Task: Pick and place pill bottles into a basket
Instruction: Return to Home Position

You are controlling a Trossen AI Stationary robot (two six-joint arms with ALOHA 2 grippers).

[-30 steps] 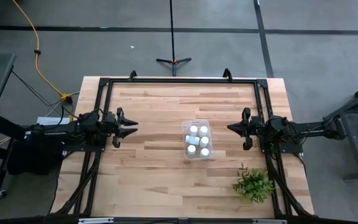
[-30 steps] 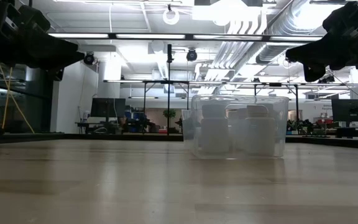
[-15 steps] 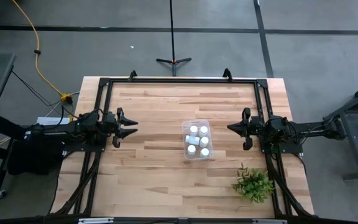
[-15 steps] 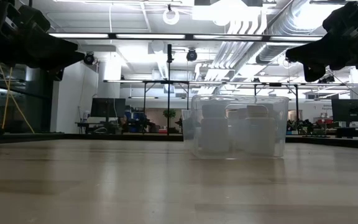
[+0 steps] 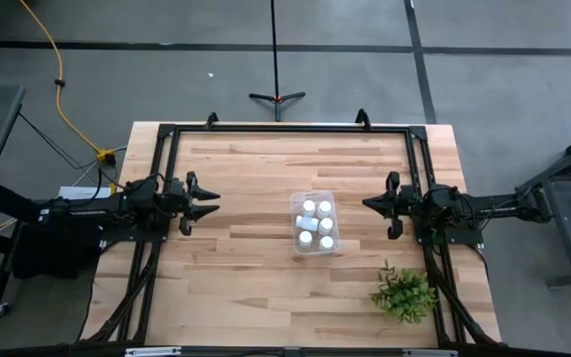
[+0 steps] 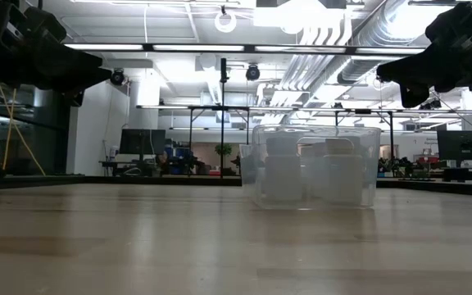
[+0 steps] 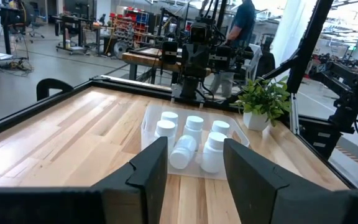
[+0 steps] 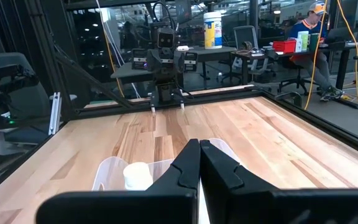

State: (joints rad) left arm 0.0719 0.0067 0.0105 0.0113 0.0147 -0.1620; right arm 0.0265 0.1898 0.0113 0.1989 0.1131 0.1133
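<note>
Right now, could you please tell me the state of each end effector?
Left end effector: open, empty.
Right end effector: closed, holding nothing.

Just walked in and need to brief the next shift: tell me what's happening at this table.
The job is packing pill bottles into the clear basket at mid-table, and every bottle in view sits inside it. Neither arm is handling anything: the left pincer, open, and the right pincer, shut and empty, hang at the table's left and right sides, facing the basket. A small plant stands near the right arm.
</note>
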